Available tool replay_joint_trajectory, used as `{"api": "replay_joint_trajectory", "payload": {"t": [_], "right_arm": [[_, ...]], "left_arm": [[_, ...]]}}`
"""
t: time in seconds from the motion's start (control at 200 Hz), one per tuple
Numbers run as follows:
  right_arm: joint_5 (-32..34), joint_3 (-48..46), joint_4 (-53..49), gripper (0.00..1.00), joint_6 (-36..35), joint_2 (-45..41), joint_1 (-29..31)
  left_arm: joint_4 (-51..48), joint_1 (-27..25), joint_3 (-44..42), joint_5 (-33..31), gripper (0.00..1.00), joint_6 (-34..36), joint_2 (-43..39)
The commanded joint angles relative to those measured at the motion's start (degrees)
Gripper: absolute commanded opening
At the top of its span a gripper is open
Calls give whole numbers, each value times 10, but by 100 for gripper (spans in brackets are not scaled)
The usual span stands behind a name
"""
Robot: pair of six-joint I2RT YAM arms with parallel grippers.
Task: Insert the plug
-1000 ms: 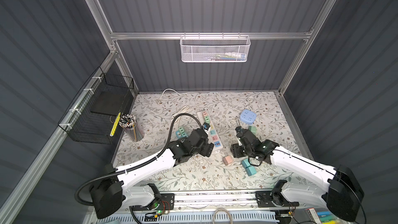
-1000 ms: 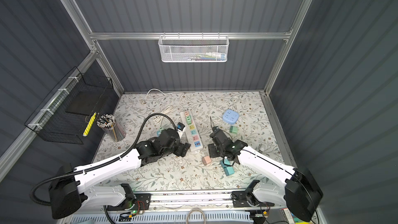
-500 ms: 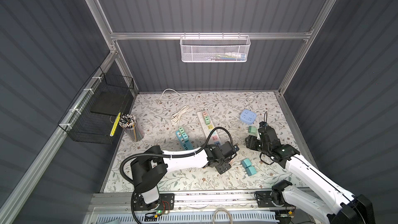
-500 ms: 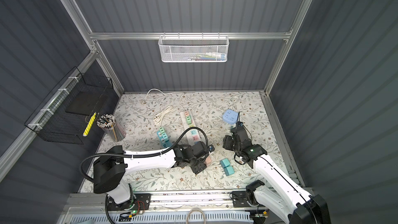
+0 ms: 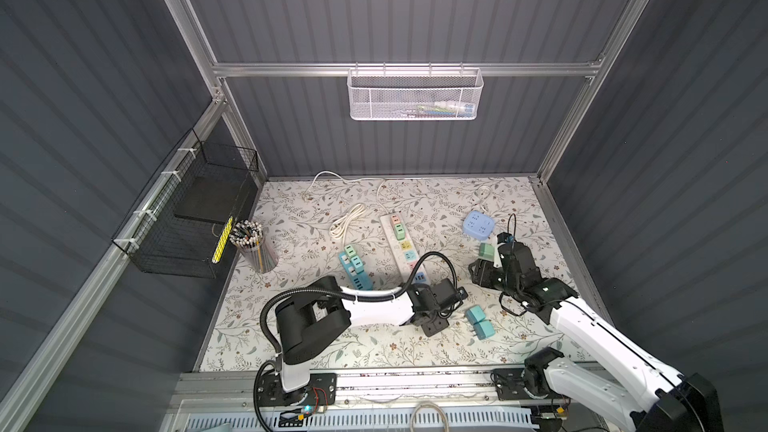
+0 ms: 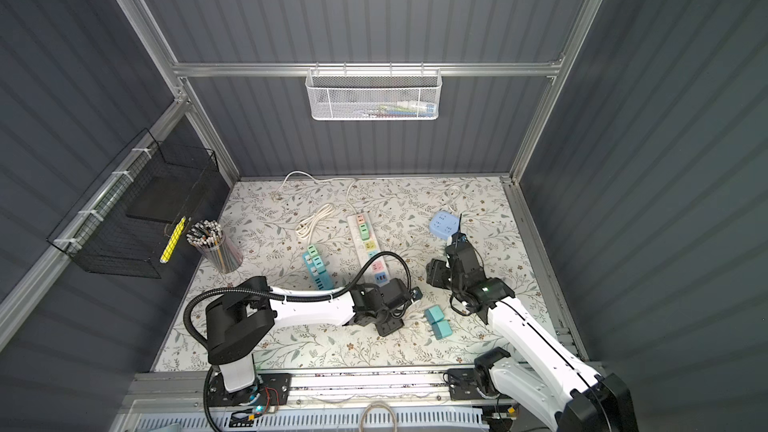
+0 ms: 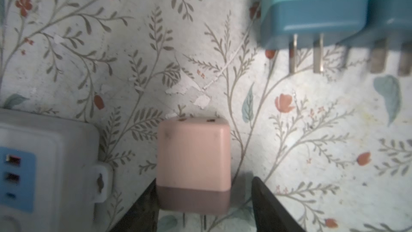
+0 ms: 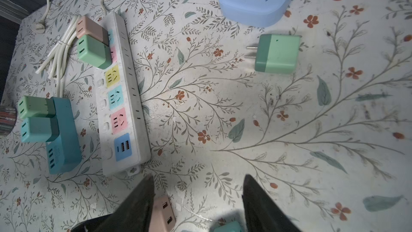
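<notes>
Right now the pink plug (image 7: pixel 193 159) lies on its side on the floral mat (image 7: pixel 312 130), just beside the near end of the white power strip (image 7: pixel 44 152). Its prongs point back toward the wrist and its USB face points away. The left gripper (image 7: pixel 204 180) straddles it low over the mat. One finger (image 7: pixel 142 206) touches a flat flank and the other stands a little off the opposite flank, so the jaws are spread around the plug and not yet pinching it. Taking it by the two flat sides looks deliberate, since they give the pads parallel faces and leave the prongs free. With the prongs lying level, I judge the plug will need turning toward the strip's sockets before it can go in. Two teal plugs (image 7: pixel 312 7) lie near, clear of the fingers. The right gripper (image 8: pixel 197 176) hangs higher, near the loose green plug (image 8: pixel 276 53), with its jaws spread and empty, probably to leave the left arm room.

A second ago the roles were reversed: the left gripper was over the strip's near end, and the right gripper stood close by the pink plug. Since then the left arm has swung across to the plug and the right has drawn back toward the green plug.
</notes>
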Motion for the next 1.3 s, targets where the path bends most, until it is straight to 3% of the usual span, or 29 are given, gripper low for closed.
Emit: {"api": "replay_joint_trajectory", "payload": {"t": [0.0,0.11,0.245,0.38,0.565,0.76,0.981,1.086,1.296], "right_arm": [[-8,-2,5,63,-7,-5,-2],[-11,-4,8,63,-7,-4,-3],[-9,0,7,62,-8,0,-2],[-11,4,0,62,-11,-2,-2],[-40,14,0,62,-14,-10,-2],[-58,35,-3,61,-18,-34,-2],[-200,49,71,59,-23,-50,-1],[-274,61,105,59,-31,-38,9],[-265,108,96,62,-76,23,79]], "left_arm": [[11,3,0,-4,63,-14,9],[19,6,-1,5,56,-19,13],[26,19,-2,26,38,-30,14],[28,24,1,49,30,-37,-4],[114,24,-30,50,26,-41,-84],[319,26,-160,-40,19,-26,-199],[584,30,-331,-96,20,-15,-293],[616,38,-359,-110,20,-18,-319],[593,54,-363,-90,20,-27,-342]]}}
